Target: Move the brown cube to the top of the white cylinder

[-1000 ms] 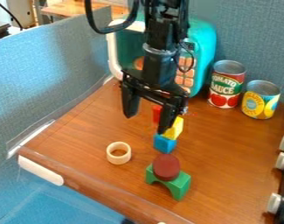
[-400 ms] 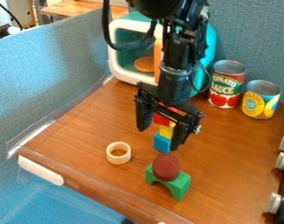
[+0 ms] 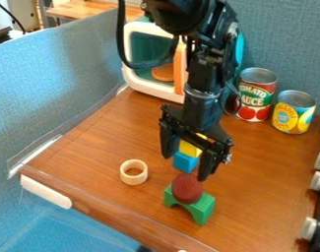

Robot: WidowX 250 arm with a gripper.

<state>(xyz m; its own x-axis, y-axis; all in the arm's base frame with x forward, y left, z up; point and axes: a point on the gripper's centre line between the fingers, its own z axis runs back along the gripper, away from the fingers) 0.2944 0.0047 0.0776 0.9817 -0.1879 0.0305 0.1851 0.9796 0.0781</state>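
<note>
The wooden bench (image 3: pixel 254 197) has its near edge (image 3: pixel 116 214) well apart from the jaws of the black gripper (image 3: pixel 188 160), toward the camera and to the left. A wide stretch of wood lies between the jaws and the white knobs (image 3: pixel 308 229) on the right. The jaws are spread apart, with nothing held. A dark brown round block (image 3: pixel 187 189) is just below them in the view, on top of a green arch block (image 3: pixel 200 209); I can't tell if a tip touches the brown one. A short cream ring (image 3: pixel 134 172) is lower and to the left of the jaws. A blue cube (image 3: pixel 185 162) and a yellow block (image 3: pixel 190 148) show between the tips. Behind the jaws is a white and teal toy oven (image 3: pixel 145 88), and back to the right are a red and green metal can (image 3: pixel 255 96) and a yellow and blue one (image 3: pixel 294 112). The jaws have moved toward the brown block since the earlier frames, but that block and the ring haven't moved.
</note>
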